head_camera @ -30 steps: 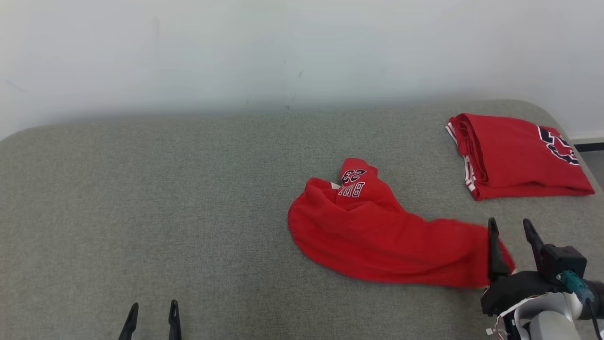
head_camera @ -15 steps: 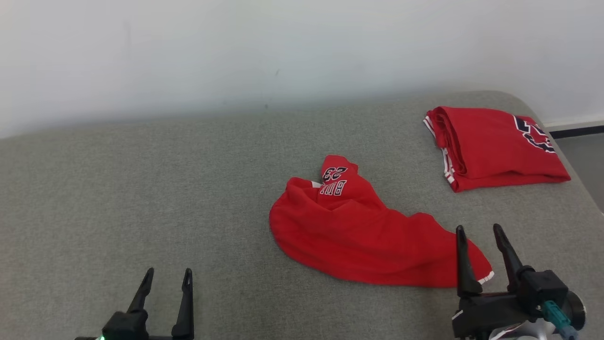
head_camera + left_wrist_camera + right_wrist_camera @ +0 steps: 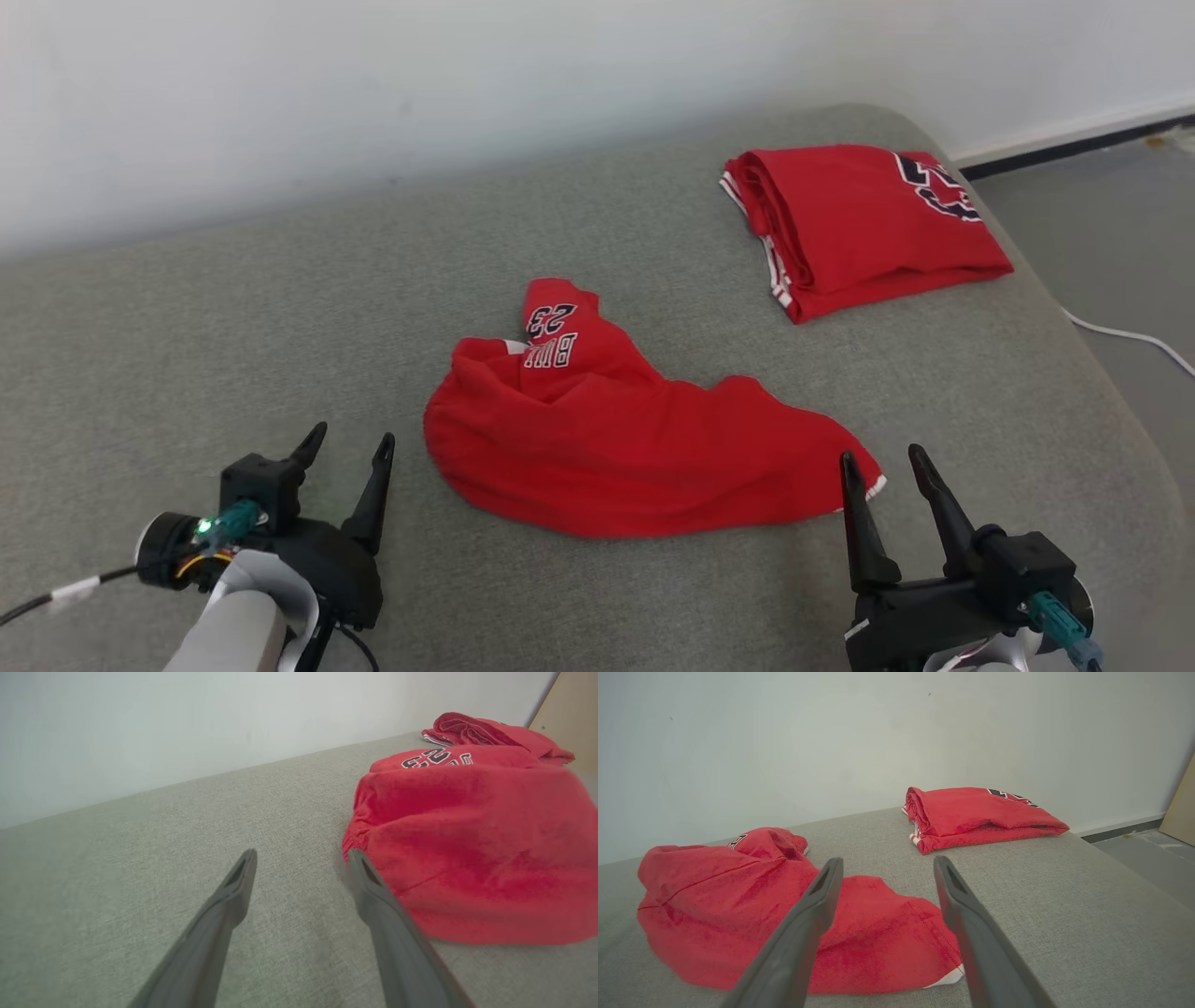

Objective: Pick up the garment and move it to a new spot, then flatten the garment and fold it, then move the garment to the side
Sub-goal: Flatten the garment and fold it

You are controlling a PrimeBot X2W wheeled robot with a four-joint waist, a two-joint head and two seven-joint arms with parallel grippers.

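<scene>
At the lower left of the head view, the left gripper [image 3: 354, 434] hovers low over the grey pad [image 3: 187, 327], fingers spread with nothing between them, just beside the garment's rounded left edge. In its wrist view the right-hand finger looks very near that edge; I cannot tell whether it touches.

The garment [image 3: 607, 439] lies crumpled in the middle of the frame, red, bunched up at the top where the reversed lettering shows, with a flatter tail running toward the lower right.

At the lower right, the right gripper [image 3: 882, 455] sits at the tip of that tail by the white-trimmed hem, fingers spread and pinching nothing.

The step now looks like flattening. To do it well, I'd have each gripper take an outer edge low against the pad, catching a single layer if possible, then draw apart evenly so the bunched top opens out and does not drag as one lump.

At the upper right a folded red cloth [image 3: 859, 224] lies well apart, and a white cable [image 3: 1120, 334] trails on the floor beyond.
</scene>
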